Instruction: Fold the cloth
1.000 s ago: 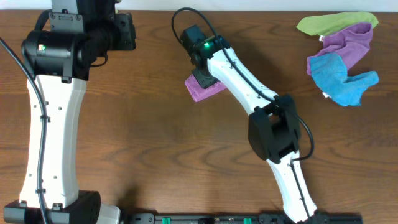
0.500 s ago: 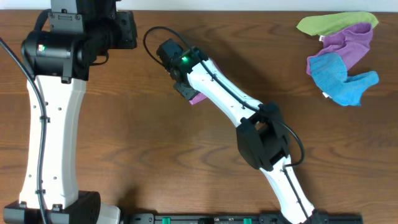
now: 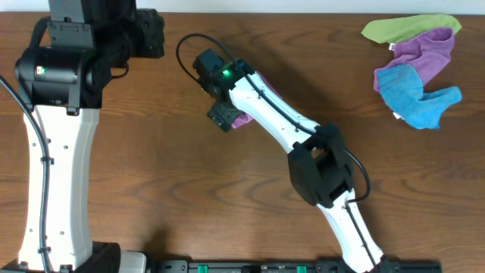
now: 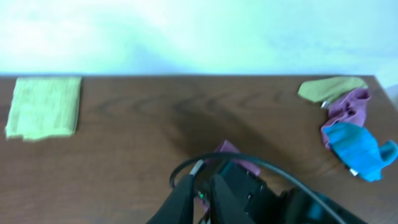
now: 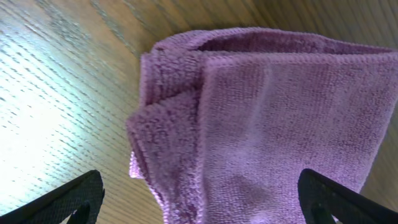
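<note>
A dark brown wood-grain desk [image 3: 151, 167] stands before a pale, plain wall [image 4: 186, 31]. Five cloths show: two violet, two lime-green, one blue. The cloth [image 5: 267, 124], violet and folded into a small pad, lies near the desk's middle, beneath the right end effector [image 5: 202, 199], whose fingers stand wide apart, gripping nothing. Far right, a loose lime-green cloth [image 3: 402, 27], a second violet cloth [image 3: 428, 54] and the blue cloth [image 3: 413, 95] lie heaped together. A folded lime-green cloth [image 4: 45, 106] lies far left. The left end effector [image 3: 145, 36] is at the far edge; whether it is wide or narrow cannot be told.
</note>
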Available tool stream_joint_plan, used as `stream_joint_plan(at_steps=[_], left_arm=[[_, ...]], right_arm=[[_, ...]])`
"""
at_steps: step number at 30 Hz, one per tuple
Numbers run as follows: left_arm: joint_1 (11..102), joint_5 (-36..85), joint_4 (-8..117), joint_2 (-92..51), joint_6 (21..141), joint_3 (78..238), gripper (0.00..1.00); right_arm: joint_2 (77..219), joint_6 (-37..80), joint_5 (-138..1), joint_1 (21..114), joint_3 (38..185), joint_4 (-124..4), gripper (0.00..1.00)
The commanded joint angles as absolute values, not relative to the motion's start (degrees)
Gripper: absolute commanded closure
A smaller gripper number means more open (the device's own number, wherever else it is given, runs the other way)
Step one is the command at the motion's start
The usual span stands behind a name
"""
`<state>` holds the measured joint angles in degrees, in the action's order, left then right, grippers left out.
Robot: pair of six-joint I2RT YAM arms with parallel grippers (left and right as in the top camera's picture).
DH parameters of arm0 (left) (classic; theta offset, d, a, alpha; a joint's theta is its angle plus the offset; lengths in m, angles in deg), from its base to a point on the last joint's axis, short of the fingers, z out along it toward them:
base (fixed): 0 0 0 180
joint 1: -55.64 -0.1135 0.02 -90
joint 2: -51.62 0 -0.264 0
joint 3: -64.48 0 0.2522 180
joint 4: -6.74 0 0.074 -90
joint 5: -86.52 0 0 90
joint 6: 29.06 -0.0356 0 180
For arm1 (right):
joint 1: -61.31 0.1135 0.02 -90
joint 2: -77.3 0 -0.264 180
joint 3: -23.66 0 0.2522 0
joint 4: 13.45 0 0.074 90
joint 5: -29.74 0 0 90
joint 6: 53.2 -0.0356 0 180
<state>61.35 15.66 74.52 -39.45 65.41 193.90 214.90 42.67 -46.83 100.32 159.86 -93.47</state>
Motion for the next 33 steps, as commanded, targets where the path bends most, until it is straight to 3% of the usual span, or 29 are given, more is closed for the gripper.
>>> stream_joint_plan(at_steps=[1,7,15,17,19,23,24,25,26,27,28,33], left_arm=[[60.4,18.8,72.8,-38.6,65.3,194.7,0.87],[55.0,21.6,72.2,-39.1,68.0,194.6,0.87],[52.0,24.9,73.3,-43.7,67.5,188.7,0.77],[52.6,25.2,72.4,-44.6,67.6,185.3,0.7],[53.4,25.7,70.5,-45.4,67.6,181.4,0.57],[54.7,31.4,64.2,-46.4,68.7,172.7,0.5],[55.2,32.4,62.3,-46.6,69.7,170.5,0.47],[55.8,32.9,59.8,-46.8,70.9,167.9,0.45],[56.4,33.3,57.8,-46.9,71.8,165.7,0.44],[57.3,33.7,55.1,-47.2,73.1,163.1,0.42],[58.3,33.7,52.6,-47.4,74.5,160.6,0.4],[63.0,33.0,43.7,-48.3,77.6,152.4,0.37]], right_arm=[[213.1,41.9,-47.0,98.7,160.6,-94.0,0.01],[211.3,40.5,-47.9,96.0,164.3,-95.6,0.01],[204.0,40.5,-58.9,88.4,166.0,-95.4,0.01],[202.2,40.5,-61.3,85.6,166.0,-96.4,0.01],[200.9,40.7,-63.8,82.9,166.0,-97.5,0.01],[200.4,40.7,-68.6,77.8,166.0,-99.3,0.02],[200.5,40.8,-69.8,76.8,165.7,-99.5,0.05],[200.5,40.8,-71.0,76.0,165.2,-99.4,0.2],[200.6,40.7,-71.7,75.4,164.8,-99.2,0.43],[200.8,40.7,-72.1,74.9,164.2,-98.9,0.81],[201.1,40.7,-72.1,74.7,163.7,-98.5,0.96],[203.8,39.7,-72.6,75.5,160.8,-94.4,0.99]])
